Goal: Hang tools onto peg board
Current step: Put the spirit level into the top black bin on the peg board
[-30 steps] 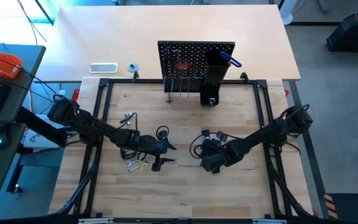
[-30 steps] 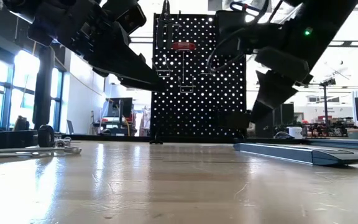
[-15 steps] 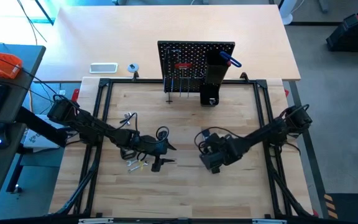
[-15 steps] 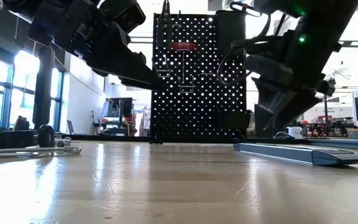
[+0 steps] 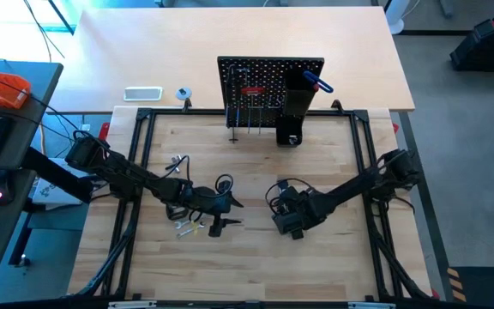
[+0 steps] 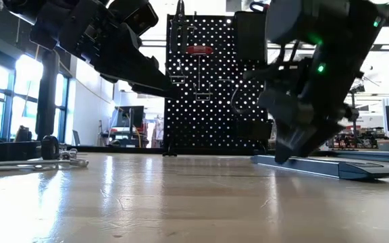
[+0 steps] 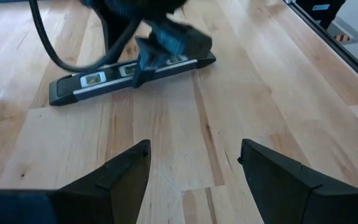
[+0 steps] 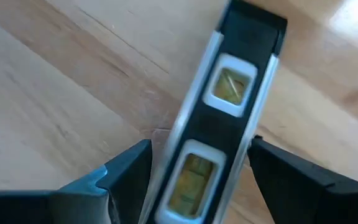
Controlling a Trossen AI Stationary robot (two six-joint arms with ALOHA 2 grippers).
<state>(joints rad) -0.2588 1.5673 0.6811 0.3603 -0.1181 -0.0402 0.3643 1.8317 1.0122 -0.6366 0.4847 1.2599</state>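
While flat on wood, black-and-silver bar [image 8: 213,134], three yellowish vials

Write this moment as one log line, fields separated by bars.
right gripper: open, straddling black-and-silver bar on table | left gripper: open, empty, above table | peg board: some tools hung

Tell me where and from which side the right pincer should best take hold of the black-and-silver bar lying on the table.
The black-and-silver bar lies flat on the table, long and narrow, so it is probably best gripped from above, across its narrow width, near mid-length by the vial windows, for balance. The right pincer already straddles it there, fingers open on either long edge. The left pincer hovers open nearby.
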